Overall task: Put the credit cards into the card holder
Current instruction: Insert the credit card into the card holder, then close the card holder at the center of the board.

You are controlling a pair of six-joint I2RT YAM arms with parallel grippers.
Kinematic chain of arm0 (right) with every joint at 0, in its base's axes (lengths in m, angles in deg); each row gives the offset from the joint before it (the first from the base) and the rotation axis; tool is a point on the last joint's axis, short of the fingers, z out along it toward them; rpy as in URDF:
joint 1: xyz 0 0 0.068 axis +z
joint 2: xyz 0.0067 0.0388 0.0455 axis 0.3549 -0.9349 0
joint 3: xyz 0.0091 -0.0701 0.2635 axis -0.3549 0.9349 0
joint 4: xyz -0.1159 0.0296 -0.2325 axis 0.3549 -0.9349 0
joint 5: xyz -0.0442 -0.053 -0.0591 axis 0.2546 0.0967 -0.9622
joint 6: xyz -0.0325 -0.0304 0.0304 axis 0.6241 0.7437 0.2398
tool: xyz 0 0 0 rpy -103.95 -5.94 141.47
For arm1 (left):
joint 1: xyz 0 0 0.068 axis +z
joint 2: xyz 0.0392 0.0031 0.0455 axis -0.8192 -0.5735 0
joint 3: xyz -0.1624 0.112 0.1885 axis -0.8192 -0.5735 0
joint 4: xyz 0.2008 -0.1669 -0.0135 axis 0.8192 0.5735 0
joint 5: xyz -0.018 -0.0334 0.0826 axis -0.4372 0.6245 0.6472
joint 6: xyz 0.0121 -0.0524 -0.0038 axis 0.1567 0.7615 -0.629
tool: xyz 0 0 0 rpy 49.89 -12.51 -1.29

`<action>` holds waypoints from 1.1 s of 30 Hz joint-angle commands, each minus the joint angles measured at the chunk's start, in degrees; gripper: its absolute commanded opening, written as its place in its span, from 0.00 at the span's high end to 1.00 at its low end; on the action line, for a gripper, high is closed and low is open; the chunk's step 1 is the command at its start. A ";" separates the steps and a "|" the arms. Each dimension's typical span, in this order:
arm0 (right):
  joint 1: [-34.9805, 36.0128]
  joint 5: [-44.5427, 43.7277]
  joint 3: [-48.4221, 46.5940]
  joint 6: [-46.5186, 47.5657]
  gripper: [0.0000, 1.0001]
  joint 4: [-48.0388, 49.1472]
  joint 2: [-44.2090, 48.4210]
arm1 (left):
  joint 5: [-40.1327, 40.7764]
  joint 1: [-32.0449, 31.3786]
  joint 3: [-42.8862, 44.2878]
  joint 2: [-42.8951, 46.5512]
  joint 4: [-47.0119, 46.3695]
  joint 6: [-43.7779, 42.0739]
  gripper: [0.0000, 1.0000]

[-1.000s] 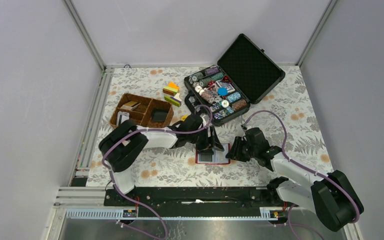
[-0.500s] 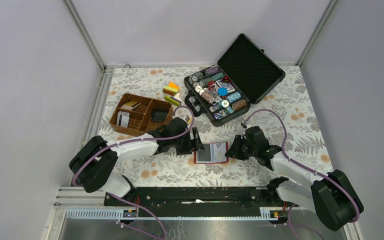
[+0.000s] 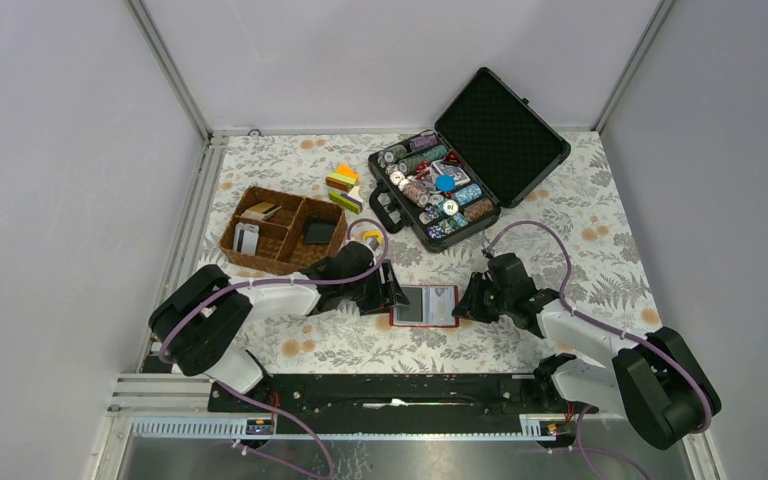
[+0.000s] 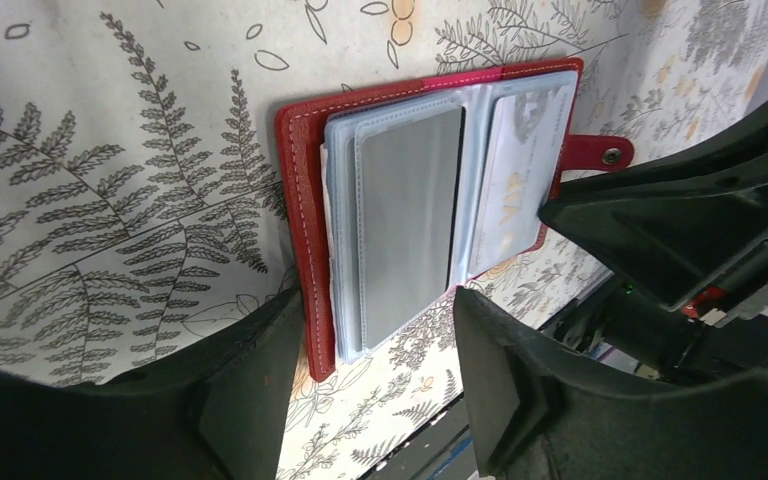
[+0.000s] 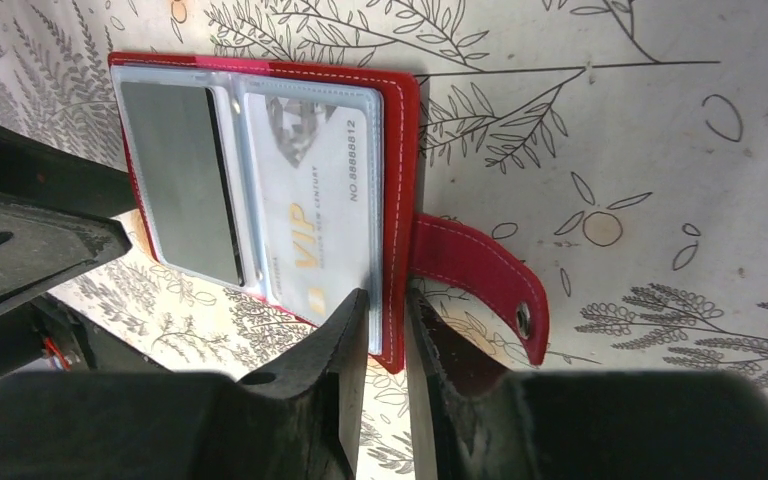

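**On the near middle of the table, wallet lay open between both grippers**

On the near middle of the table (image 3: 580,250) the red wallet (image 3: 425,306) lay spread flat, its clear pockets facing up. A dark card (image 4: 410,220) sat in its left pocket and a whitish card (image 5: 315,190) printed "VIP" in its right pocket. The snap tab (image 5: 480,280) stuck out flat on the right side.

The right gripper (image 5: 387,330) was at the wallet's right edge, its jaws nearly together and pinching the red cover beside the tab. The left gripper (image 4: 378,330) was at the wallet's left end, jaws well apart with the wallet's edge in the gap; it gripped nothing.

Farther back on the left stood the basket (image 3: 282,250), with a whitish card (image 3: 246,238) in its left compartment, a dark one (image 3: 318,231) in its right compartment, and a tan one (image 3: 261,210) at its far left. Just beyond it lay coloured blocks (image 3: 344,186). At the far right the black case (image 3: 500,130) stood with its lid open, its tray full of chips (image 3: 430,185).
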 commanded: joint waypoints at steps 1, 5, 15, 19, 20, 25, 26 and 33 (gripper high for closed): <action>0.09 2.38 -0.21 -0.79 0.74 3.64 -1.90 | -3.64 -0.08 -1.31 -1.13 -8.97 2.65 0.42; 0.11 3.86 -0.03 -1.00 0.74 5.14 -2.06 | -1.91 -0.08 -2.24 1.47 -9.00 2.56 0.43; 0.56 7.38 -0.18 -2.48 0.75 9.85 -5.12 | -0.25 -0.43 -3.04 9.94 -9.28 1.44 0.43; 1.63 7.35 -0.61 -3.05 0.75 11.37 -6.78 | -1.54 -0.77 -2.31 8.88 -10.78 0.08 0.42; 1.80 7.26 -0.68 -3.20 0.75 11.66 -7.06 | -2.28 -0.85 -2.15 8.12 -11.54 -0.12 0.42; 2.52 7.10 -1.18 -3.18 0.76 12.08 -8.36 | -5.06 -2.54 -1.02 4.06 -18.18 1.39 0.42; 2.57 6.89 -1.08 -3.28 0.76 12.07 -8.25 | -5.11 -3.07 -0.44 3.39 -18.97 1.50 0.42; 2.58 3.29 -0.72 -3.94 0.66 9.02 -4.98 | -5.01 -5.11 1.19 -1.41 -23.03 2.80 0.42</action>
